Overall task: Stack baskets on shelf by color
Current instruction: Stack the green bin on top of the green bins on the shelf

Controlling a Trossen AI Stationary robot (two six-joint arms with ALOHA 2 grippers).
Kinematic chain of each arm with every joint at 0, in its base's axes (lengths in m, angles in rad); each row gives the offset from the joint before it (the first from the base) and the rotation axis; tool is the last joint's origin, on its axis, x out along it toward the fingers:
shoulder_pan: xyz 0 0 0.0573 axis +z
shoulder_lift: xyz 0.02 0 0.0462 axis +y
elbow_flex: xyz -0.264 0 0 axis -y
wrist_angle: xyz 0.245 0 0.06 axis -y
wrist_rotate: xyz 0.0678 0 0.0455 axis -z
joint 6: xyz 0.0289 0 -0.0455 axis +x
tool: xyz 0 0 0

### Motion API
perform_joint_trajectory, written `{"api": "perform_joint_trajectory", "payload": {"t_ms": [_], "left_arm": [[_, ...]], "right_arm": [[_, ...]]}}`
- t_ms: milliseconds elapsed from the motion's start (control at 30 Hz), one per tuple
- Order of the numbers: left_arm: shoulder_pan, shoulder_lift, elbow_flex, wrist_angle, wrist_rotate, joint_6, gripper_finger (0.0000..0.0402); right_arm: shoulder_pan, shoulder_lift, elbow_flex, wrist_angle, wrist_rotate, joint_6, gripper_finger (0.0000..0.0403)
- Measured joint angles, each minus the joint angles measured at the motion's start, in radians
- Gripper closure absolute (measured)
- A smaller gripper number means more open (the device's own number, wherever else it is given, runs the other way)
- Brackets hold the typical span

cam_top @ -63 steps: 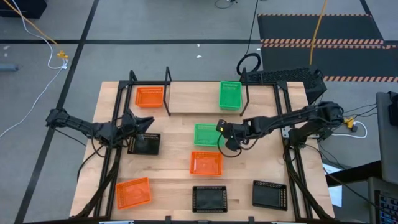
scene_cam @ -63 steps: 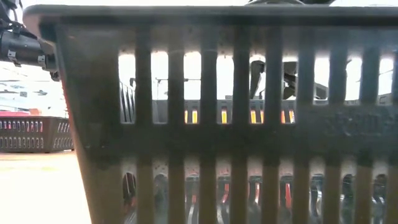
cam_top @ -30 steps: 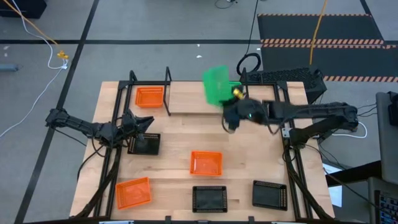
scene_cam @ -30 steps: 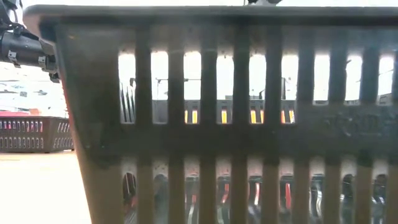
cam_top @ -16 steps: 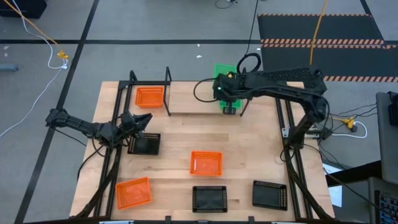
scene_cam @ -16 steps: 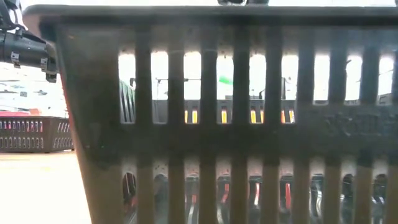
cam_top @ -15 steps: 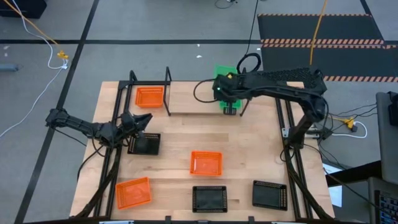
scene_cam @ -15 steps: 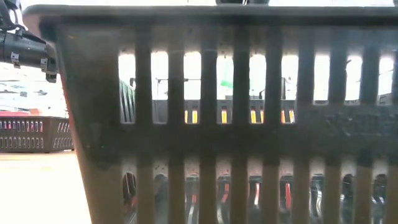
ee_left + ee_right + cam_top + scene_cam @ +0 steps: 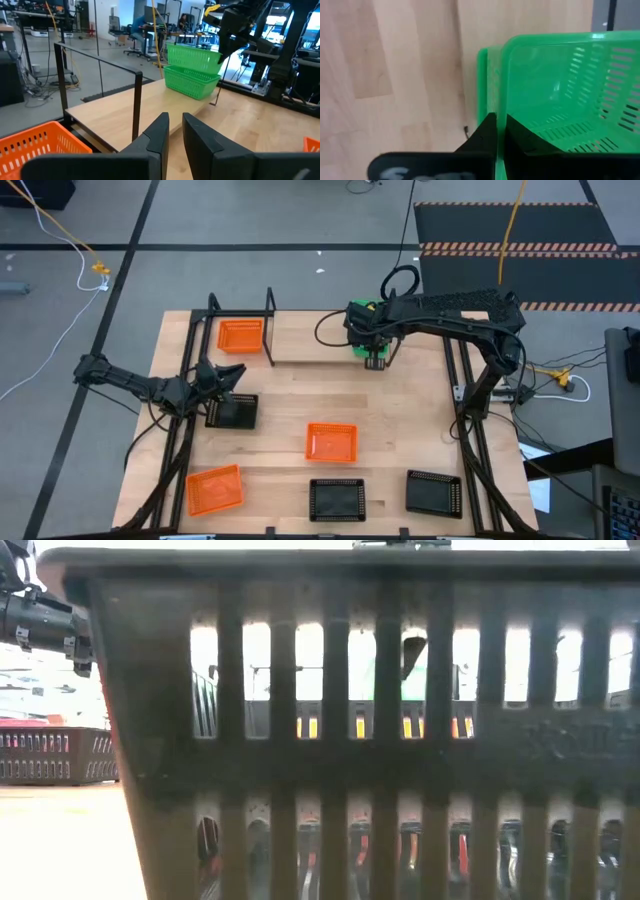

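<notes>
Two green baskets are on the shelf [image 9: 310, 338] at its right end. The upper green basket [image 9: 194, 56] sits in the lower green basket [image 9: 190, 80], and my right gripper [image 9: 373, 352] is shut on the upper one. An orange basket [image 9: 240, 335] rests on the table, left of the shelf. On the table lie two more orange baskets [image 9: 331, 442] [image 9: 214, 489] and three black baskets [image 9: 232, 410] [image 9: 336, 498] [image 9: 433, 491]. My left gripper [image 9: 225, 376] waits at the left, above the black basket there. Its fingers [image 9: 161, 132] are a narrow gap apart, with nothing between them. My right gripper pinches the upper green basket's rim [image 9: 504, 95] on the side facing the table's near edge, one finger inside the wall and one outside. The fingers [image 9: 226, 46] come steeply from above. The basket sits partly inside the lower green basket, slightly tilted.
Black tube uprights [image 9: 270, 325] frame the shelf, and its middle is bare wood. A black basket's slotted wall [image 9: 330, 740] fills the low view. The table's black frame rails [image 9: 465, 440] run along both sides. People sit at desks in the room beyond [image 9: 145, 25].
My right gripper has swung toward the table's far edge, tipping from nearly level to point steeply down. The green basket it holds was tilted high above the shelf. It has come down onto the green basket at the shelf's right end.
</notes>
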Motion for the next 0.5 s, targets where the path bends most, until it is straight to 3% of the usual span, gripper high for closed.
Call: {"api": "perform_joint_trajectory", "payload": {"t_ms": [500], "left_arm": [[0.0, 0.0, 0.0, 0.001, 0.0, 0.003, 0.0346]], "right_arm": [[-0.026, 0.0, 0.0, -0.026, 0.002, 0.046, 0.0394]]}}
